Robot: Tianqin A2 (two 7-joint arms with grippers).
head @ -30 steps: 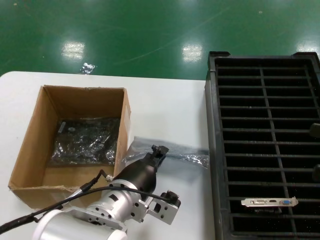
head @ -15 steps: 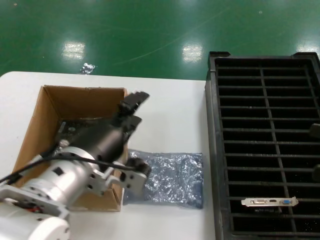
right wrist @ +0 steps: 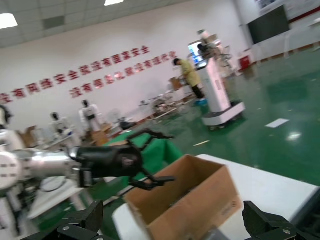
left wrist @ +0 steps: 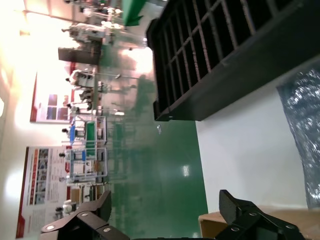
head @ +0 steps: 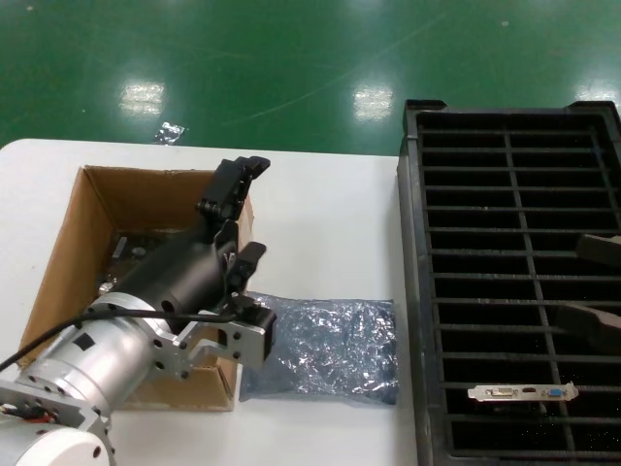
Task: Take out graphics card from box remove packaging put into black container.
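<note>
The graphics card (head: 524, 392) stands in a near slot of the black container (head: 417, 291), its silver bracket showing. The empty packaging (head: 330, 349) lies flat on the table between the box (head: 58, 291) and the container. My left gripper (head: 243, 216) is open above the box's right wall with nothing in it. Its wrist view shows the gripper (left wrist: 165, 220), the packaging (left wrist: 305, 120) and the container (left wrist: 210, 55). My right gripper (head: 597, 283) is open over the container's right side. Its wrist view shows its own jaws (right wrist: 172, 227), the box (right wrist: 185, 200) and the left gripper (right wrist: 150, 160) beyond.
A dark shiny bagged item (head: 131, 252) lies on the box floor, mostly hidden by my left arm. The white table (head: 320, 214) ends at the green floor (head: 291, 58). The container's long wall runs beside the packaging.
My left arm swung from the table's front up over the box. The packaging, first bunched at its fingertips, now lies spread flat. My right gripper moved further into view at the right edge.
</note>
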